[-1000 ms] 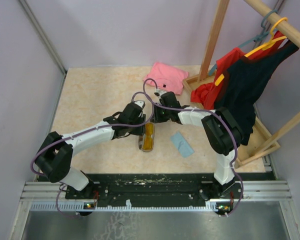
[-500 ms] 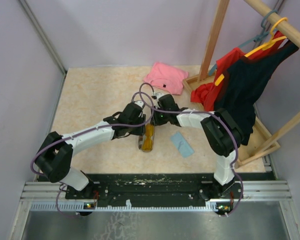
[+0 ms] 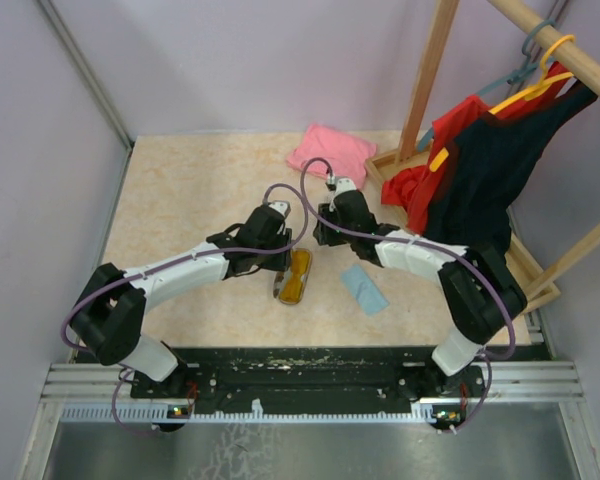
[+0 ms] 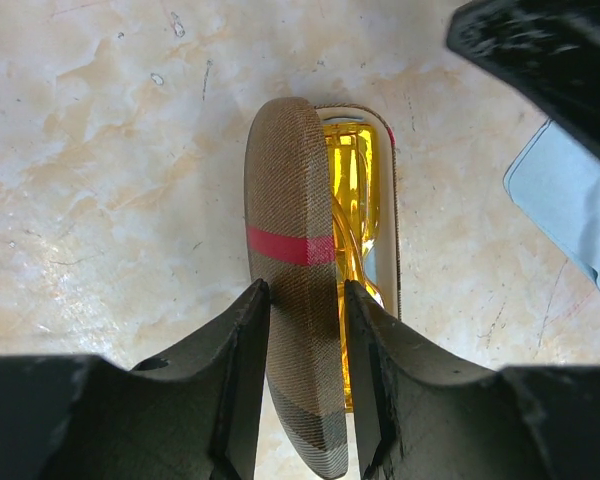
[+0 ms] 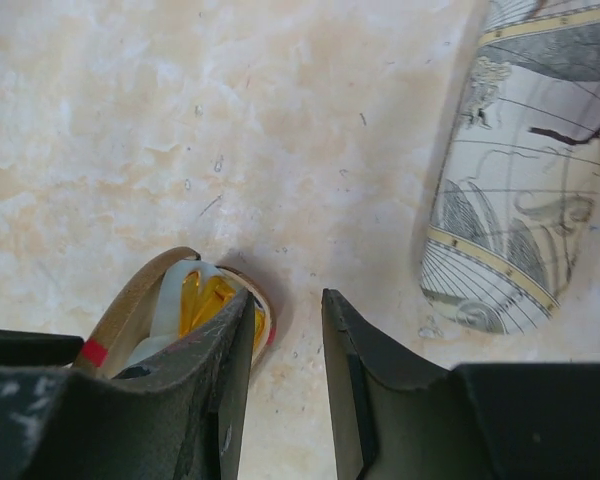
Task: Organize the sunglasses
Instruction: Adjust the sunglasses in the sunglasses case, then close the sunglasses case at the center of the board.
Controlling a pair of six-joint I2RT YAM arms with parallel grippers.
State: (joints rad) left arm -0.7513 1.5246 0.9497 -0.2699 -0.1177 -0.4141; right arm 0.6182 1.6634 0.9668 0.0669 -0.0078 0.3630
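Observation:
The orange-amber sunglasses (image 4: 358, 190) lie inside an open brown case (image 3: 293, 283). They also show in the right wrist view (image 5: 208, 298) and the top view (image 3: 298, 276). My left gripper (image 4: 305, 300) is shut on the case's upright brown lid with a red stripe (image 4: 290, 190), one finger on each side. My right gripper (image 5: 288, 300) is open and empty, low over the table just past the case's far end. In the top view the left gripper (image 3: 277, 262) and right gripper (image 3: 321, 236) flank the case's far end. The red sunglasses are out of view.
A grey-patterned case (image 5: 520, 190) lies shut on the table to the right of my right gripper. A light blue cloth (image 3: 364, 288) lies right of the brown case. A pink cloth (image 3: 332, 152) lies at the back. A wooden rack with hanging clothes (image 3: 480, 170) fills the right side.
My right gripper has risen a little and shifted slightly to the right, and its arm has swung outward. My left gripper keeps its hold on the lid; the case has turned slightly.

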